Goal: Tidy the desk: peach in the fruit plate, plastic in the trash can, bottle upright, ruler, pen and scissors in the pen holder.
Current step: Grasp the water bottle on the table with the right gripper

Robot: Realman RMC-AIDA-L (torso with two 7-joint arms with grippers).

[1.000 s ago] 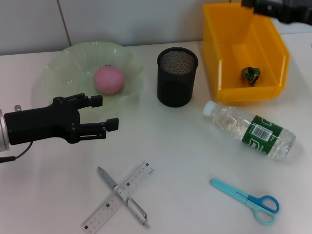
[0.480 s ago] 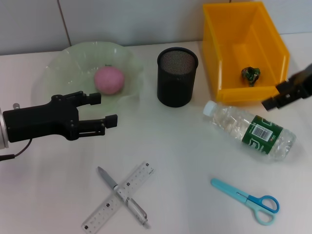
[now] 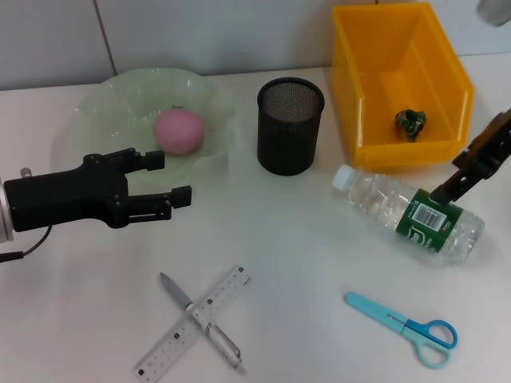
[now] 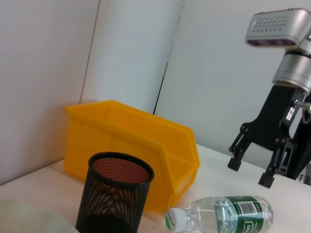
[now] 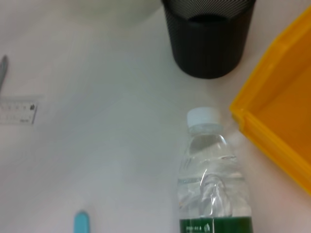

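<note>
From the head view, the right gripper [image 3: 471, 169] hangs over the lying bottle [image 3: 411, 213], fingers spread: the uprighting step, calling for a descent and grasp. The left gripper [image 3: 164, 179] idles open beside the fruit plate [image 3: 96, 104]. The left wrist view shows daylight between fingers [image 4: 235, 162] and bottle

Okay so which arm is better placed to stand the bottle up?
The right. The right gripper hangs open directly above the lying bottle, beside the yellow bin. The left gripper sits open far across the desk by the green plate.
</note>
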